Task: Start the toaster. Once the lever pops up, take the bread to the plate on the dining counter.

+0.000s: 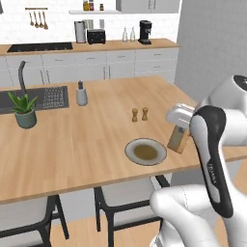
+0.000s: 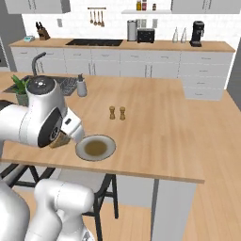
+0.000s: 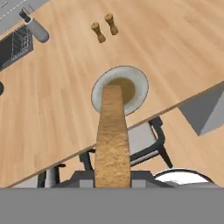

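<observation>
Tan-golden bread (image 3: 112,140), grey plate (image 3: 139,87) with brownish centre, light-wood dining counter (image 3: 175,52).

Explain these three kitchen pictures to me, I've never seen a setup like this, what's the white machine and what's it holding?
The white machine is a robot arm on a base that can drive. Two pictures come from cameras on that base, looking over the arm from its left and right. The third comes from a camera on the hand itself, looking along what it carries. The gripper is shut on a slice of bread, held in the air short of the plate. That plate lies near the front edge of the dining counter, a wide wooden island. Also on it: two small wooden shakers, a grey bottle and a potted plant. The black toaster sits on the far worktop.
</observation>
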